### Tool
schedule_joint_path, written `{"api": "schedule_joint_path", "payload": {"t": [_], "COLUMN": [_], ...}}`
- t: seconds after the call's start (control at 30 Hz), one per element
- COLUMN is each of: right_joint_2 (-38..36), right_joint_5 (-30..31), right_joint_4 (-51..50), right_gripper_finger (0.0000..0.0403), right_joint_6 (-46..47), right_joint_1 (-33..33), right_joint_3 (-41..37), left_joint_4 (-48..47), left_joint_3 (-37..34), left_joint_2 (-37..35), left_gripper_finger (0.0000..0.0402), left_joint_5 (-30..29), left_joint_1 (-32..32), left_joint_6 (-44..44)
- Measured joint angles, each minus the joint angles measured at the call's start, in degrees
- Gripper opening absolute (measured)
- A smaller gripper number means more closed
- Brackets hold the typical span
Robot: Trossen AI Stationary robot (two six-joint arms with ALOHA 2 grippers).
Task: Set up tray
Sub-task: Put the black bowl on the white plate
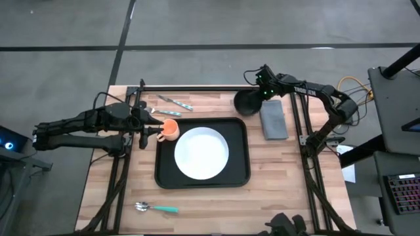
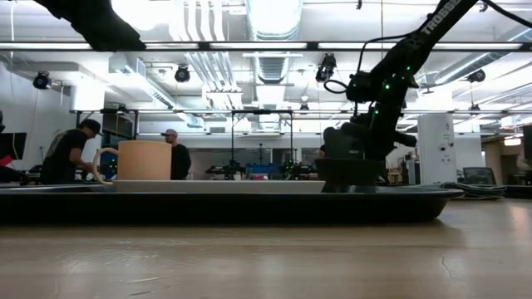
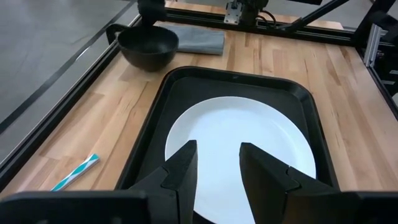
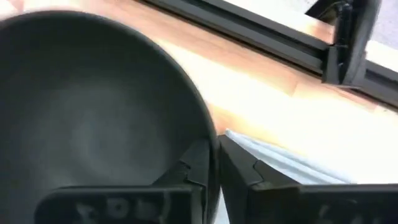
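Note:
The black tray (image 1: 239,174) lies mid-table with the white plate (image 1: 201,153) in it. An orange cup (image 1: 169,129) stands upright at the tray's far left corner, its handle (image 2: 100,166) toward the left. My left gripper (image 1: 152,132) hovers open just left of the cup, raised above it; its wrist view looks between the fingers (image 3: 214,171) onto the plate (image 3: 239,146). My right gripper (image 1: 260,92) is shut on the black bowl (image 1: 247,103) off the tray's far right corner. The grey napkin (image 1: 273,119) lies flat right of the tray. My right gripper (image 4: 217,168) pinches the black bowl's rim (image 4: 210,134) on the side toward the napkin, one finger inside the bowl and one outside. The fingers come slanting down from above. The bowl (image 2: 349,170) stays upright; the tray's rim hides its base, so whether it is lifted does not show.
A knife (image 1: 174,102) and a fork (image 1: 161,112) lie near the far edge, left of the bowl. A teal-handled spoon (image 1: 157,208) lies near the near edge. Black frame rails (image 1: 197,88) border the table. People stand in the room beyond.

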Motion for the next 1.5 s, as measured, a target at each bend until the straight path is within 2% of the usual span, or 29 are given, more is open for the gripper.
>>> {"api": "schedule_joint_path", "payload": {"t": [0.17, 0.37, 0.53, 0.7, 0.83, 0.97, 1.13, 1.27, 1.5], "right_joint_2": [-3.31, -8.88, -14.66, -20.0, -20.56, -16.12, -4.45, 5.01, 19.93], "right_joint_5": [-0.38, -0.83, -7.54, -11.13, -12.23, -12.52, -11.69, -10.9, -11.72], "right_joint_4": [-1.99, -11.25, -16.93, -18.7, -19.6, -21.08, -27.86, -31.25, -34.26], "right_gripper_finger": [0.001, 0.0009, 0.0009, 0.0008, 0.0008, 0.0008, 0.0008, 0.0008, 0.0008], "right_joint_6": [0.7, -0.34, -0.38, 1.3, 2.87, 3.97, 0.96, -3.55, -9.7], "right_joint_1": [-0.01, 0.0, 1.71, 8.93, 19.14, 29.25, 37.51, 38.85, 36.74], "right_joint_3": [0.63, 4.14, 5.91, 6.72, 9.07, 14.78, 27.96, 38.74, 54.04], "left_joint_4": [0.0, 0.0, 0.0, 0.02, 0.05, 0.27, 0.77, 0.86, 0.87], "left_joint_3": [0.0, 0.0, 0.0, 0.0, 0.0, 0.0, 0.0, 0.0, 0.0], "left_joint_2": [0.0, -0.01, 0.04, 0.92, 2.17, 4.04, 5.17, 5.03, 4.19], "left_gripper_finger": [0.0101, 0.0101, 0.0101, 0.0101, 0.0101, 0.0101, 0.0101, 0.0101, 0.0101], "left_joint_5": [0.01, 0.01, 0.01, 0.01, 0.01, 0.01, 0.01, 0.01, 0.01], "left_joint_1": [0.02, 0.02, 0.01, 0.0, 0.02, 0.02, 0.02, 0.0, 0.01], "left_joint_6": [0.0, 0.0, 0.0, 0.0, 0.0, 0.0, 0.0, 0.04, 0.04]}}
